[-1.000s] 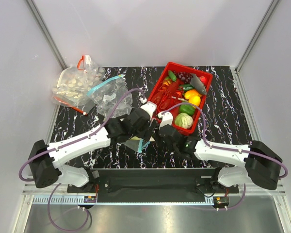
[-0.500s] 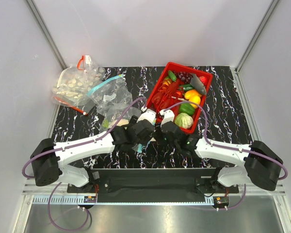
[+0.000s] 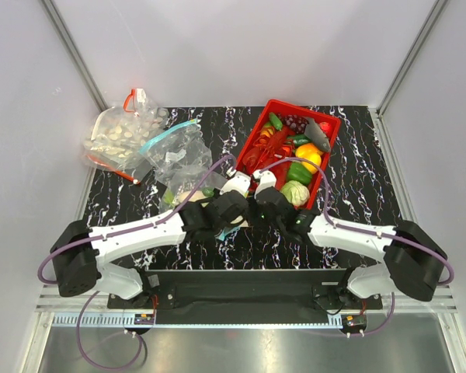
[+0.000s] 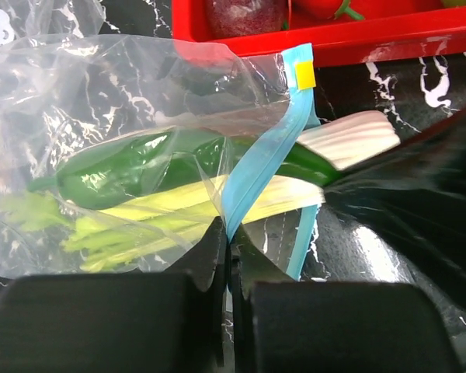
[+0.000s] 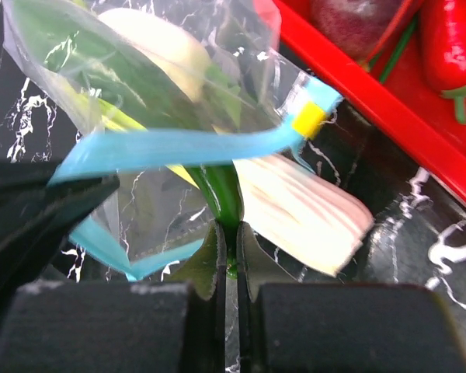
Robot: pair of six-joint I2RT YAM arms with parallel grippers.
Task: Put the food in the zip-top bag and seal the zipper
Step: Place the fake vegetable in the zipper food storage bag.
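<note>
1. You are looking at the zip-top bag (image 4: 101, 109) lying flat just off the near wall of the red basket (image 4: 311, 39). Its closed end is pointing left, away from the basket's corner, and its mouth is facing right.
2. Inside the bag, the leek (image 4: 171, 163) is lying with its long axis running left to right, roughly parallel to that basket wall. Its green leaves are sitting well inside, while its white stalk end is poking out past the mouth.
3. Your left gripper (image 4: 227, 233) is pinching the zipper (image 4: 256, 167), jaws clamped tight on the teal strip. From that pinch the strip is running toward the basket and ending at a yellow slider tab (image 4: 304, 75) just short of the rim.
4. The zipper is therefore crossing the leek nearly square-on, with the stalk lying across the line the seal has to follow. By my judgement the stalk end is going to need pushing leftward along its own axis, deeper into the bag, before the strip can close.
5. Your right gripper (image 5: 227, 233) is sitting on the stalk side, so it is the nearer one to the protruding white end. Its jaws are pressed together with something thin and green showing at the tips. I cannot tell whether it is nipping a part of the leek, the bag's lower lip, or nothing.
</note>
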